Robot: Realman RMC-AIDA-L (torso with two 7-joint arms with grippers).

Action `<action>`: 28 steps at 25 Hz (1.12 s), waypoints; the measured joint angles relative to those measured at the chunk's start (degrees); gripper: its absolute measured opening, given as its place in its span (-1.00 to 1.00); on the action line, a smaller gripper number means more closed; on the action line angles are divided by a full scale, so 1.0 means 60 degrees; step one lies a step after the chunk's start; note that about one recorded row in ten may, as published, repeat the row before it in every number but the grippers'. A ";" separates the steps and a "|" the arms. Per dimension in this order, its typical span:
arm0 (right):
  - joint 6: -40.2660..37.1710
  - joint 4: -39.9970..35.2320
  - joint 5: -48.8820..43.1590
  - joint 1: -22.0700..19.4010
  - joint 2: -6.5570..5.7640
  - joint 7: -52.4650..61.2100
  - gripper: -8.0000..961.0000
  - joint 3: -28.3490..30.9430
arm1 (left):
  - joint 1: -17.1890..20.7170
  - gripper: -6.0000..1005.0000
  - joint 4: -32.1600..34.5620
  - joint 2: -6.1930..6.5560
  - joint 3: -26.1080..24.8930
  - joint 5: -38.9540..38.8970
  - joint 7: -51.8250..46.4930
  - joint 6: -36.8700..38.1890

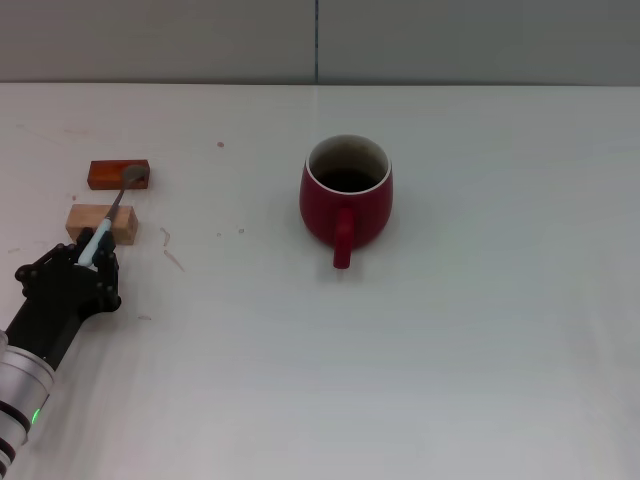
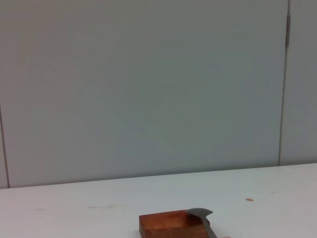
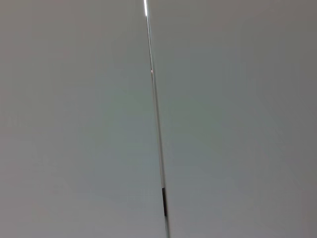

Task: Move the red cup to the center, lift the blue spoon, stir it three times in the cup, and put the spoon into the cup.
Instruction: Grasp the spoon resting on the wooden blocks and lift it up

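At table centre, the red cup [image 1: 346, 197] stands placed. At nine o'clock, the left gripper [image 1: 92, 256] pinches the blue spoon [image 1: 112, 214] across two blocks [image 1: 118, 174]; lifting, stirring, insertion remain. Right gripper unseen.

The left gripper [image 1: 93, 252] is matte black, angular and faceted, with small screw recesses on its housing. At 7 o'clock from it, the black wrist section joins a silver-grey cylindrical metal arm link [image 1: 20, 385] bearing a small green indicator light.
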 joint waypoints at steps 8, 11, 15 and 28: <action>-0.0001 -0.0013 0.0000 0.0000 0.0000 0.0000 0.72 -0.0012 | 0.0029 -0.63 -0.0040 0.0011 0.0065 0.0026 0.0000 0.0225; 0.0000 -0.0013 0.0000 0.0000 0.0000 0.0000 0.72 -0.0015 | 0.0090 -0.63 -0.0248 0.0068 0.0144 0.0155 -0.0001 0.0480; -0.0028 -0.0013 0.0000 -0.0001 -0.0001 0.0000 0.72 -0.0015 | 0.0185 -0.63 -0.1301 0.0463 0.0142 0.0843 0.0015 0.0274; -0.0013 -0.0027 0.0000 -0.0008 -0.0014 0.0000 0.72 -0.0014 | 0.1723 -0.63 -0.8614 0.2264 -0.1657 0.3746 0.0683 -0.5891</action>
